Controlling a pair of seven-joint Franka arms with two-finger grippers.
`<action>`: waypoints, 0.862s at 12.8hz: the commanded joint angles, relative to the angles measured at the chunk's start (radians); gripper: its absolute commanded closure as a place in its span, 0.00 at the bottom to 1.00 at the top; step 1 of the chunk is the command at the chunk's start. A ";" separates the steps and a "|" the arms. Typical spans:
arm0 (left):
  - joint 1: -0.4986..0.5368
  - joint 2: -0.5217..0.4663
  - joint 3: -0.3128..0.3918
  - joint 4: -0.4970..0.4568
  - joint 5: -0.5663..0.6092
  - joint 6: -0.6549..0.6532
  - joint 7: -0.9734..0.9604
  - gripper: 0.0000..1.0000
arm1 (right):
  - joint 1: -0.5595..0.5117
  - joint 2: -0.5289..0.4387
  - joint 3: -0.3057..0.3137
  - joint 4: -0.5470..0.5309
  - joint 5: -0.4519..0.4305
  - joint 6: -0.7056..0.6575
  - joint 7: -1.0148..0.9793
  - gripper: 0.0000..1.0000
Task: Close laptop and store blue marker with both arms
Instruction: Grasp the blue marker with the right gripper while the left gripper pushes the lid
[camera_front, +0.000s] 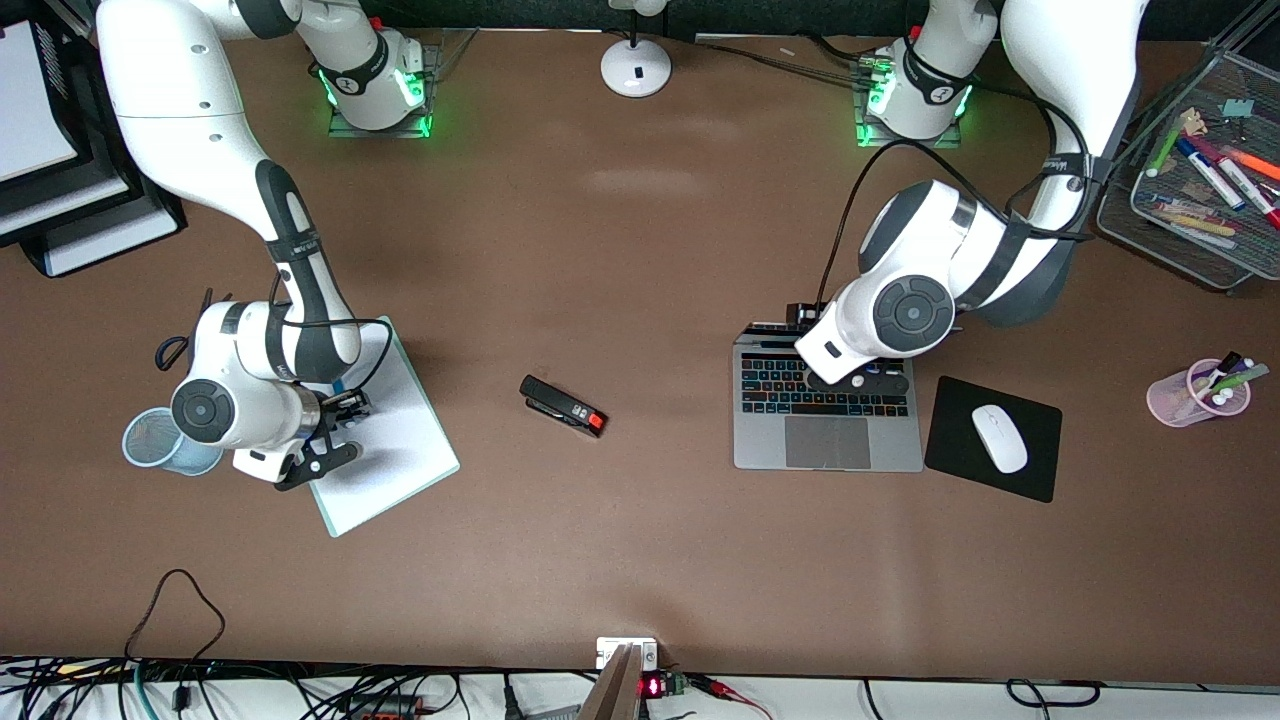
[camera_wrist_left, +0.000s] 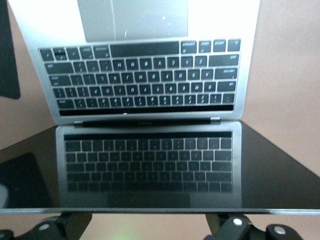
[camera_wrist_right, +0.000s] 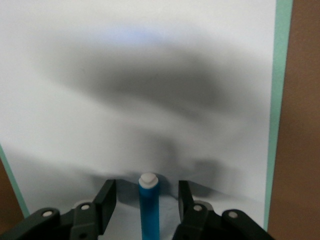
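The laptop (camera_front: 828, 420) lies open toward the left arm's end of the table, its keys lit. In the left wrist view its keyboard (camera_wrist_left: 145, 80) and dark screen (camera_wrist_left: 150, 165) fill the frame. My left gripper (camera_wrist_left: 146, 225) is open, its fingers (camera_wrist_left: 227, 226) wide apart just past the lid's top edge. The left arm's wrist (camera_front: 905, 310) hangs over the laptop. The blue marker (camera_wrist_right: 149, 210) lies on a white pad (camera_front: 400, 440) between the open fingers of my right gripper (camera_wrist_right: 146, 192), which do not touch it. In the front view my right gripper (camera_front: 338, 432) hides most of the marker.
A black stapler (camera_front: 565, 406) lies mid-table. A white mouse (camera_front: 1000, 438) sits on a black mouse pad (camera_front: 1035, 475) beside the laptop. A pink pen cup (camera_front: 1205, 392) and a mesh tray of markers (camera_front: 1170, 235) stand at the left arm's end. A blue mesh cup (camera_front: 150, 440) stands beside the right arm.
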 joint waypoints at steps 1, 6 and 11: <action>0.000 0.039 -0.001 0.038 0.019 0.017 0.023 0.00 | -0.004 -0.013 0.001 -0.001 0.017 -0.035 -0.001 0.49; 0.000 0.059 -0.003 0.067 0.017 0.055 0.025 0.00 | 0.001 -0.017 0.001 0.005 0.017 -0.055 0.004 0.56; 0.001 0.094 0.002 0.067 0.020 0.181 0.023 0.00 | -0.001 -0.016 0.001 0.005 0.017 -0.053 0.004 0.59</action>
